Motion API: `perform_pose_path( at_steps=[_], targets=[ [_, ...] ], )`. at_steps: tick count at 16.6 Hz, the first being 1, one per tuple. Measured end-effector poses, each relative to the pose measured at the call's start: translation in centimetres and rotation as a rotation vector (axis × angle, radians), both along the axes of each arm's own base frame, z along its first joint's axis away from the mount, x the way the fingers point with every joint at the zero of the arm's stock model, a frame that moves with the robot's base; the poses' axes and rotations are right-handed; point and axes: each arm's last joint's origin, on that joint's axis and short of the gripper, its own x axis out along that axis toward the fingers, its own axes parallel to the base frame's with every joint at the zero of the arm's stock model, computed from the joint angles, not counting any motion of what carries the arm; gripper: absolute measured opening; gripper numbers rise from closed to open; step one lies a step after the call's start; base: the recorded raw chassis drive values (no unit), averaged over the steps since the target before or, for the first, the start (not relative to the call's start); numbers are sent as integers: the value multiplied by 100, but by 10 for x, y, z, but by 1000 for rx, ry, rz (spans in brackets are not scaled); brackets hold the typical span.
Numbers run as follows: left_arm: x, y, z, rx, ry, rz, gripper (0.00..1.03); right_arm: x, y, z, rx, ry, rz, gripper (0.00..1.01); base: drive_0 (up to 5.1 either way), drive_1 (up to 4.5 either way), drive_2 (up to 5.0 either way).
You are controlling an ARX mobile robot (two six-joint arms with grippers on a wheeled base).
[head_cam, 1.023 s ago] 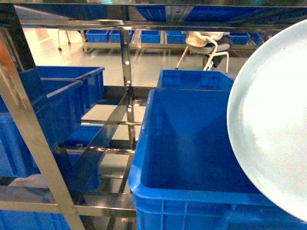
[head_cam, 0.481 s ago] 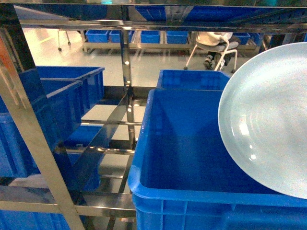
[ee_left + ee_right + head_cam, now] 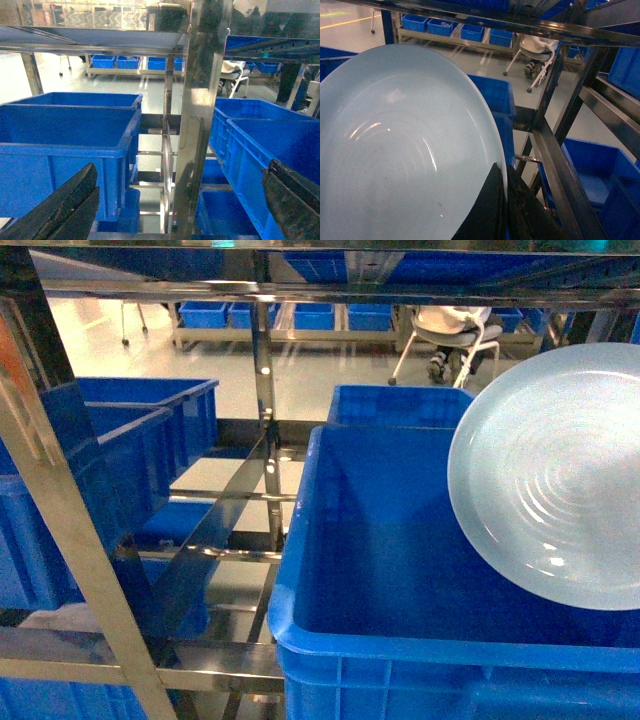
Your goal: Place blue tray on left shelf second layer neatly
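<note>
The pale blue tray (image 3: 548, 476) hangs tilted over the big blue crate (image 3: 380, 570) on the right of the head view, its inside facing me. In the right wrist view the blue tray (image 3: 395, 150) fills the left side, and my right gripper (image 3: 502, 175) is shut on its rim, one black finger on each face. The left shelf (image 3: 263, 370) is a steel rack of uprights and bars on the left, with blue crates (image 3: 140, 430) on its tier. My left gripper (image 3: 180, 200) is open and holds nothing, facing a steel upright (image 3: 202, 115). Neither gripper shows in the head view.
A slanted steel post (image 3: 70, 540) crosses the near left. Steel bars (image 3: 560, 165) run close to the right of the tray. More blue crates (image 3: 70, 135) flank the upright. A white chair (image 3: 450, 335) and a row of crates stand on the floor behind.
The tray has swung left and down into view, still cut off at the right edge but with more of it visible over the crate, with its face turned more towards me.
</note>
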Motion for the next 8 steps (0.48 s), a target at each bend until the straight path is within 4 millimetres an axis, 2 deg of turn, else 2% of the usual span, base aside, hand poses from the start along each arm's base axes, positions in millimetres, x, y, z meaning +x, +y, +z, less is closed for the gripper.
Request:
perform_pose_path(
  at_steps=[3,4,6,7,8],
  targets=[
    [0,0,0,0,0,0,98,8,4,0,0,1,22,2,0,0,0],
    [0,0,0,0,0,0,98,8,6,-2,1,10,29,6,0,0,0],
    [0,0,0,0,0,0,98,8,9,-3,2,18,44,32,0,0,0],
    [0,0,0,0,0,0,98,8,10,-3,5,12,49,65,0,0,0],
    [0,0,0,0,0,0,98,8,10,-3,6,14,51,78,0,0,0]
  ],
)
